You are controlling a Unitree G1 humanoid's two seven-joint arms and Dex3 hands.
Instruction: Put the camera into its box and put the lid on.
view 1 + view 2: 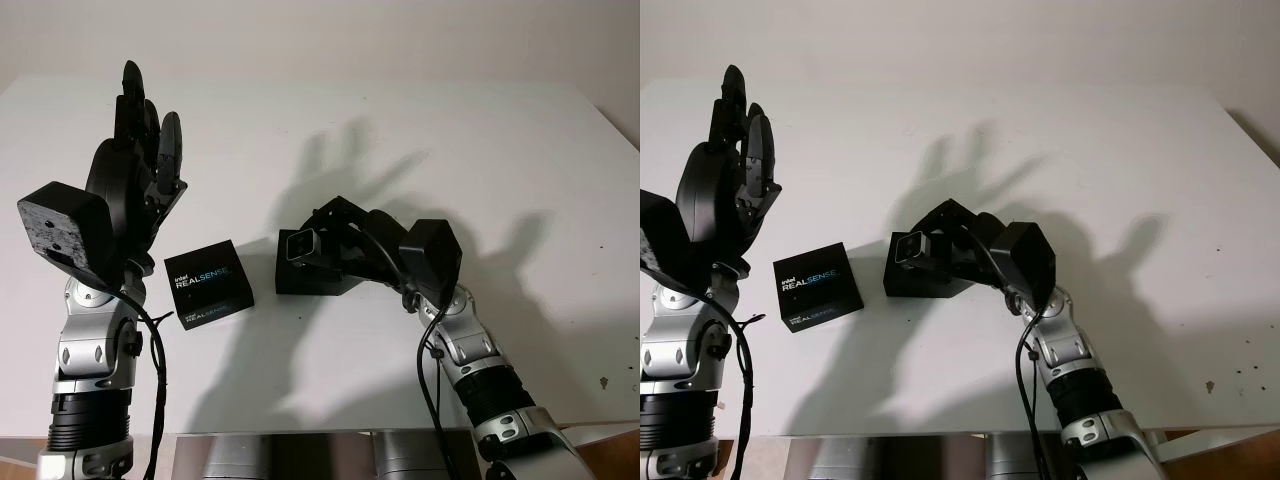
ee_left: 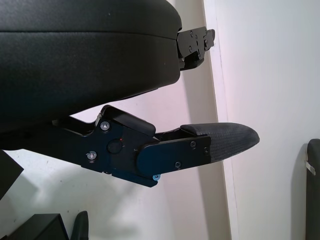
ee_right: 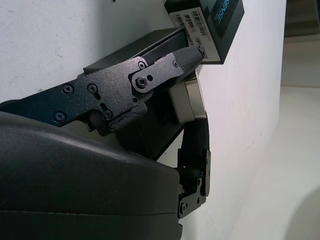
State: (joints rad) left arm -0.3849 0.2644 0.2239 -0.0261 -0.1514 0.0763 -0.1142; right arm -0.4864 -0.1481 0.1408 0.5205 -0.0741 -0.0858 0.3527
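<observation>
A small silver camera (image 1: 300,245) is held in my right hand (image 1: 325,238), just above the open black box (image 1: 310,275) at the table's middle. In the right wrist view the fingers (image 3: 165,67) clasp the camera (image 3: 190,102) over the box (image 3: 150,132). The black lid printed REALSENSE (image 1: 208,284) lies on the table to the left of the box, also seen in the right wrist view as the lid (image 3: 212,22). My left hand (image 1: 140,130) is raised above the table's left side, open and holding nothing.
The white table (image 1: 450,150) stretches wide around the box and lid. Its front edge runs close below my arms, and a wall stands behind the far edge.
</observation>
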